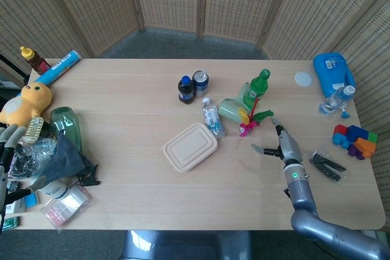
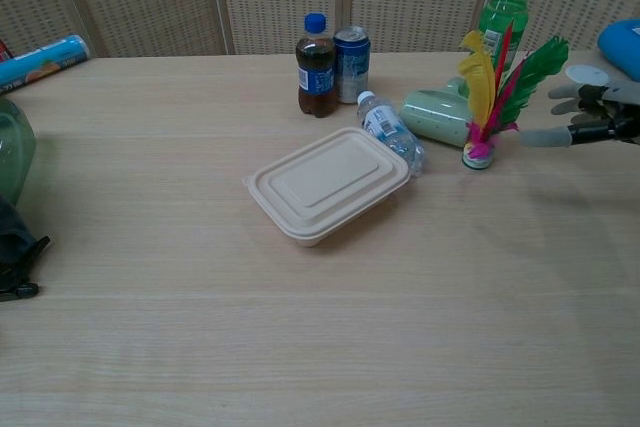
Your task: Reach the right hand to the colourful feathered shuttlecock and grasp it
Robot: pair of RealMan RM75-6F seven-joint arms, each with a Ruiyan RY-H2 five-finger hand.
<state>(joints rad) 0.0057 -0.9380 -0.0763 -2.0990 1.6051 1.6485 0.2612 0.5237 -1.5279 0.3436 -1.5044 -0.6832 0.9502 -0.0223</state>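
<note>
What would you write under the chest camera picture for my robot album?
Open right robot hand reaches toward the colourful feathered shuttlecock standing beside a lying green cup, not yet touching it.

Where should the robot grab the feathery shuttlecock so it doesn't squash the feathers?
Probably by the stem just above the pink base of the shuttlecock, coming from its right side. It stands upright with feathers fanning upward, so the base is the firm, narrow part. The pale green cup and green bottle crowd its left and back, while the right hand is already open on the clear side.
</note>
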